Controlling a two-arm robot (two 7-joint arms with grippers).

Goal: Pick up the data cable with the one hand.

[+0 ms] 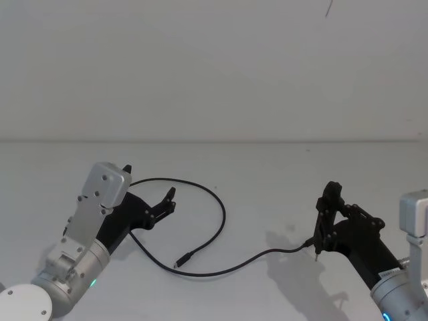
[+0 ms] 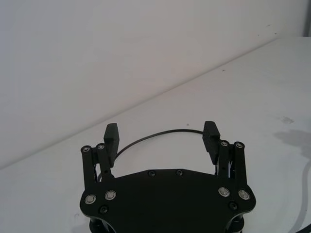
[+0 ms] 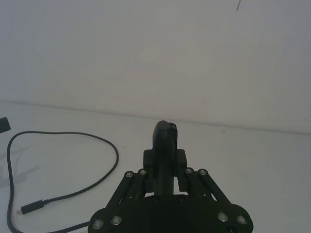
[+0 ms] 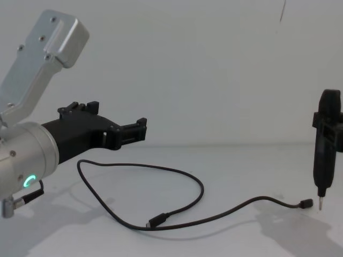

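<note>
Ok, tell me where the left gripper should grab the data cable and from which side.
Grip the curved stretch of the data cable lying flat just ahead of the open left gripper; probably come down from above, fingers straddling it. The right gripper holds a pen tool.

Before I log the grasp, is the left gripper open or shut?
Open. The left gripper has its fingers wide apart; the data cable lies ungripped.
</note>
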